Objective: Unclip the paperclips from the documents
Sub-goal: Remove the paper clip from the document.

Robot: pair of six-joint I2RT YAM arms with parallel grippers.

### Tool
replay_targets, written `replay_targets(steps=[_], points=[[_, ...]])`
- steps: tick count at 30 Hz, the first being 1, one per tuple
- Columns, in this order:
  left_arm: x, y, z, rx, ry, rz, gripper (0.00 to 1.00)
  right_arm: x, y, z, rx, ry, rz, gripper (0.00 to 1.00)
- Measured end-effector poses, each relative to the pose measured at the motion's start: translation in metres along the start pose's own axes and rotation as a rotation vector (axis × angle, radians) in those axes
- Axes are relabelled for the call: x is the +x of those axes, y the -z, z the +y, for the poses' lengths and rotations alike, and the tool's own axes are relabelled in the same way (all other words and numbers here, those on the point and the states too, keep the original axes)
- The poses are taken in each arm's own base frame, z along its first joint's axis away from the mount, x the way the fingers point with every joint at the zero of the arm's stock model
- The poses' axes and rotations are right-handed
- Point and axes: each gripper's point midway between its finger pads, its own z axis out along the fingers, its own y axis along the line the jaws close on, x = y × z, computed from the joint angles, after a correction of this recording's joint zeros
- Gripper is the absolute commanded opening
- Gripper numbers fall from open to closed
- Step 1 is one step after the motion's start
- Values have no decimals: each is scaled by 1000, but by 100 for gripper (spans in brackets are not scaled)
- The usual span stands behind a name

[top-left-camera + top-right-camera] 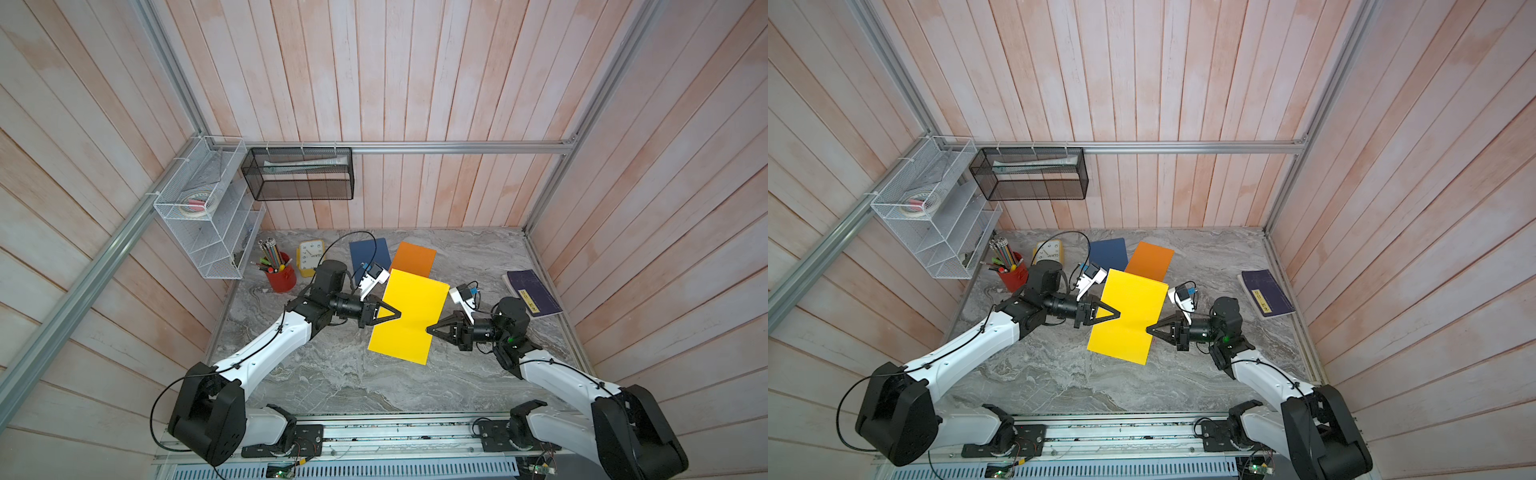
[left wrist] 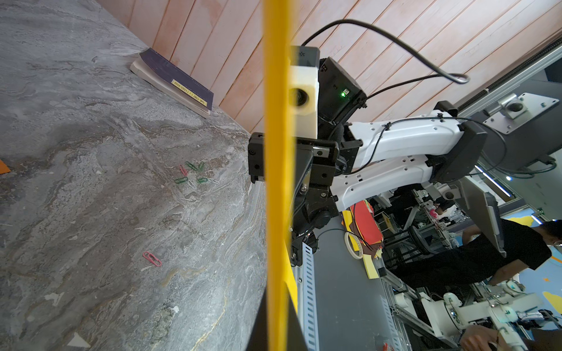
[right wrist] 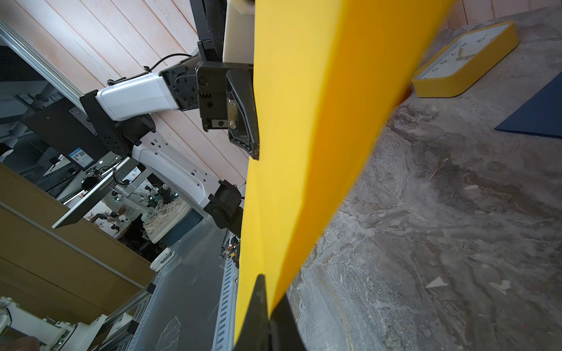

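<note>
Documents: the yellow document (image 1: 409, 316) (image 1: 1128, 316) hangs clear of the table (image 1: 332, 374), held at two opposite edges. Past the yellow document's far edge, the orange document (image 1: 415, 257) and the dark blue document (image 1: 368, 253) lie flat side by side. The left gripper (image 1: 400, 313) (image 2: 275, 316) is pinched onto the yellow document's left edge. The right gripper (image 1: 428, 329) (image 3: 267, 304) is clamped tight on its right edge. Below the yellow document and apart from it, loose paperclips (image 2: 194, 176), green, red and silvery, cluster on the table, with one red paperclip (image 2: 152, 259) alone.
</note>
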Motion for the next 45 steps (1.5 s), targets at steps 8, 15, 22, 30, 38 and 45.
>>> replay_targets(steps=[8,15,22,30,38,45], points=[[1,1,1,-2,4,3,0,1,0,0,1,7,3,6],[1,1,-1,-3,-1,3,0,2,-1,0,-2,9,6,7],[1,5,0,-11,-1,-2,0,2,-1,-1,1,4,8,9],[0,8,3,-20,0,-8,0,5,-1,-3,7,-9,14,9],[1,10,3,-26,3,-6,0,8,0,-6,19,-22,20,9],[0,15,5,-39,3,-11,0,10,1,-11,40,-29,21,9]])
